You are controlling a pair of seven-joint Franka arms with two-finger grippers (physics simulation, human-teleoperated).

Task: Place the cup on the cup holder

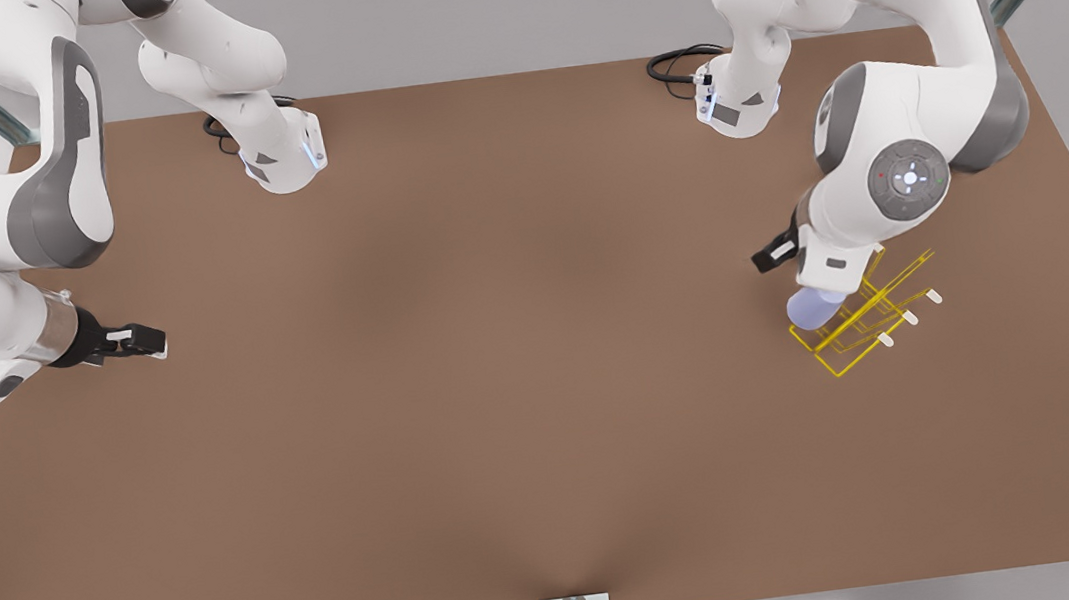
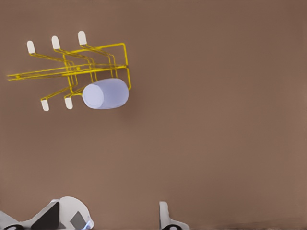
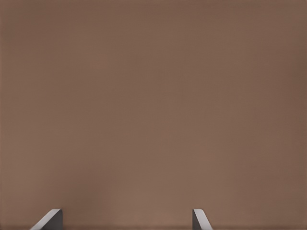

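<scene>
The lavender-blue cup (image 1: 812, 307) (image 2: 105, 94) rests tilted on its side on the yellow wire cup holder (image 1: 883, 311) (image 2: 72, 72), at the rack's edge beside the white-capped prongs. My left gripper (image 2: 115, 218) belongs to the arm at the front view's right. It hangs above the rack, open, with nothing between its fingers and well apart from the cup. The right gripper (image 1: 137, 340) (image 3: 127, 218) waits at the front view's left over bare table, open and holding nothing.
The brown table (image 1: 499, 344) stretches wide between the two arms. Both arm bases (image 1: 282, 158) (image 1: 739, 106) with black cables stand at the far edge. The rack sits well in from the table's edges on the front view's right.
</scene>
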